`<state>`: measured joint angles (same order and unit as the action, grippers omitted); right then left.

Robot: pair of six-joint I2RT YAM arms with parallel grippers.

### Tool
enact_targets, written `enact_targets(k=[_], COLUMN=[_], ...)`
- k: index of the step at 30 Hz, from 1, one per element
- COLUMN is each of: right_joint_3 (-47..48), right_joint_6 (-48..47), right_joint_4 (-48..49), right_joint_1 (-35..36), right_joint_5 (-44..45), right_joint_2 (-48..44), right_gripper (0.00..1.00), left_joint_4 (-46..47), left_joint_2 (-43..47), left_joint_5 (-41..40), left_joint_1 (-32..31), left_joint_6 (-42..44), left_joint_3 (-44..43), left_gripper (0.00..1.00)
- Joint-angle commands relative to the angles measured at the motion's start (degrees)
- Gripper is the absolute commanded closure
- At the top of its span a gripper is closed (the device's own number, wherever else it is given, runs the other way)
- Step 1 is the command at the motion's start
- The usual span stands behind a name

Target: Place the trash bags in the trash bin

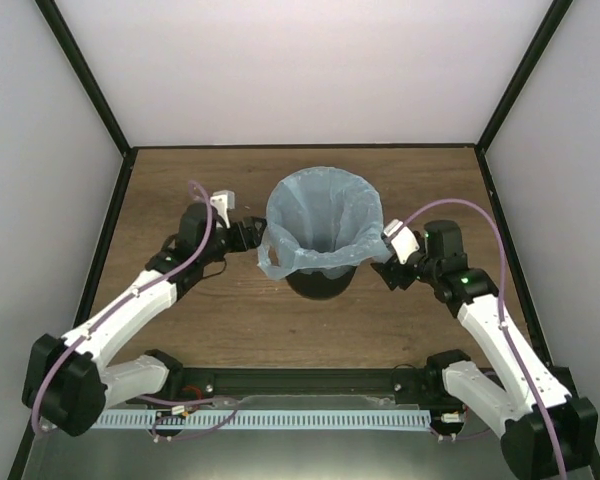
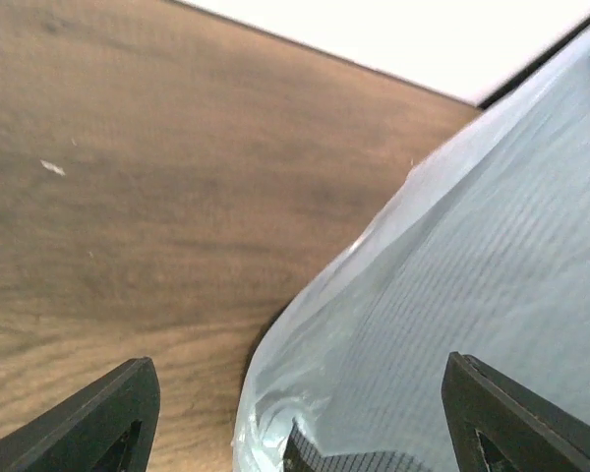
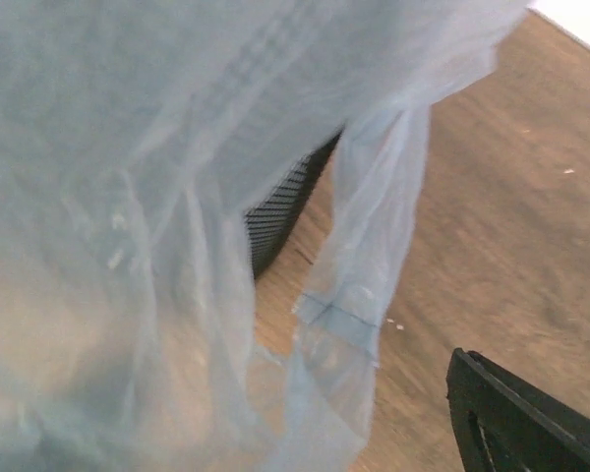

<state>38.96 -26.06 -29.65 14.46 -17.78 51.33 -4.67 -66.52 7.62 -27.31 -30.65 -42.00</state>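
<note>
Right gripper point(image 1: 386, 262) partly behind trash bag point(image 1: 320, 215), trash bin point(image 1: 318, 287) mostly covered

Trash bag point(image 1: 320, 215): thin translucent light-blue plastic film, creased, faint sheen. Trash bin point(image 1: 320, 285): black wire mesh, matt, with the weave showing through the film. Table point(image 1: 230, 320): brown wood grain, smooth, matt. Arm shells point(image 1: 130, 305): white plastic, smooth, slight gloss.

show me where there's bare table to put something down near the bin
Bare table lies in front of the bin, up to the arms' base rail, and in a strip behind it by the back wall. Crowded: both sides of the bin, where the left gripper and right gripper sit at the bag.
</note>
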Motion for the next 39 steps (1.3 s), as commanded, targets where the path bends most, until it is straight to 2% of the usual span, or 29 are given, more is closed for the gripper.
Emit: enact_targets(k=[1, 3, 8, 13, 18, 21, 26, 31, 36, 39], right_joint_3=[4.9, 6.5, 9.4, 13.9, 22.9, 28.6, 34.2, 38.2, 42.1, 42.4], right_joint_6=[-3.0, -4.5, -7.0, -8.9, -8.4, -6.4, 5.1, 10.0, 17.4, 23.0], right_joint_4=[-6.1, -10.0, -18.2, -22.3, -28.6, -29.3, -19.0, -8.5, -4.9, -1.0], right_joint_1=[0.2, 0.2, 0.2, 0.1, -0.4, -0.9, -5.8, -10.0, -12.1, -12.2], right_joint_5=[5.6, 5.3, 6.4, 6.0, -1.5, -3.2, 3.7, 4.5, 3.3, 6.3], right_joint_2=[-3.1, -2.9, -1.6, -4.8, -3.8, -1.6, 2.3, 6.1, 13.8, 16.0], right_gripper=[0.12, 0.06, 0.0, 0.0, 0.0, 0.0, 0.0, 0.0, 0.0, 0.0], left_joint_4=[-9.4, -12.0, -18.7, -23.8, -27.4, -28.8, -30.6, -30.9, -31.2, -31.6], left_joint_2=[3.0, 3.5, 3.6, 3.6, 3.6, 2.9, 1.5, 1.5, 1.7, 2.1], left_joint_5=[-5.5, -6.1, -8.9, -10.8, -12.1, -14.3, -19.5, -25.2, -25.9, -25.6], left_joint_1=[0.6, 1.0, 1.1, 1.2, 1.2, 1.2, 1.2, 1.2, 1.2, 1.1], left_joint_6=[0.3, 1.9, 6.5, 11.2, 15.2, 17.6, 19.8, 21.3, 22.6, 23.0], left_joint_3=[-5.3, -8.0, -15.4, -20.7, -25.1, -28.0, -31.7, -32.2, -31.9, -31.6], left_gripper=[0.18, 0.17, 0.15, 0.13, 0.1, 0.08, 0.02, 0.0, 0.0, 0.0])
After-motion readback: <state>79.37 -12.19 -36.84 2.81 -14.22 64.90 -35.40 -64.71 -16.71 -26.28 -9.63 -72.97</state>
